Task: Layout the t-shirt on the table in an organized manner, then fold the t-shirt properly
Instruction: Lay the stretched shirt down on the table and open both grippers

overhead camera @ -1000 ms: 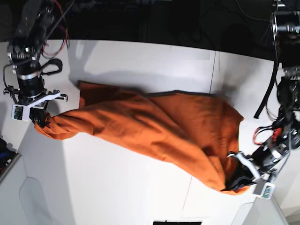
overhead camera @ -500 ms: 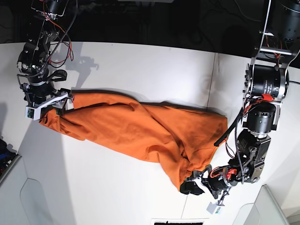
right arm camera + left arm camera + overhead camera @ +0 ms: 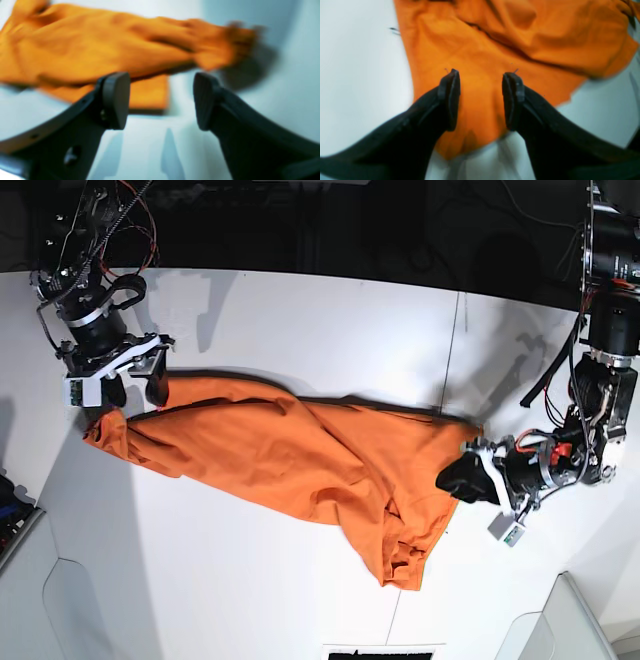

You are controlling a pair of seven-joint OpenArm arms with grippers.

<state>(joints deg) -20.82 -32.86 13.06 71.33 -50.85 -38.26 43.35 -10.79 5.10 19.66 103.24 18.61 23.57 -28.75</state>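
Observation:
The orange t-shirt [image 3: 300, 455] lies in a crumpled, stretched strip across the white table [image 3: 300, 320], its right end bunched down to a point [image 3: 405, 570]. My right gripper [image 3: 135, 390] hovers open just behind the shirt's left end. In the right wrist view the right gripper [image 3: 160, 85] has nothing between its fingers and the t-shirt [image 3: 87, 50] lies beyond them. My left gripper [image 3: 460, 480] is open at the shirt's right edge. In the left wrist view the left gripper [image 3: 481, 75] straddles flat t-shirt fabric [image 3: 475, 57] without pinching it.
A thin dark seam [image 3: 455, 350] crosses the table on the right. Beyond the back edge [image 3: 300, 272] it is dark. Grey corners stand at the lower left [image 3: 20, 535] and lower right [image 3: 565, 620], and a black strip [image 3: 380, 653] lies at the front edge.
Both grippers have opened and let go of the shirt, which now rests on the table. The left gripper moved up and right from the shirt's low corner; the right gripper drew back.

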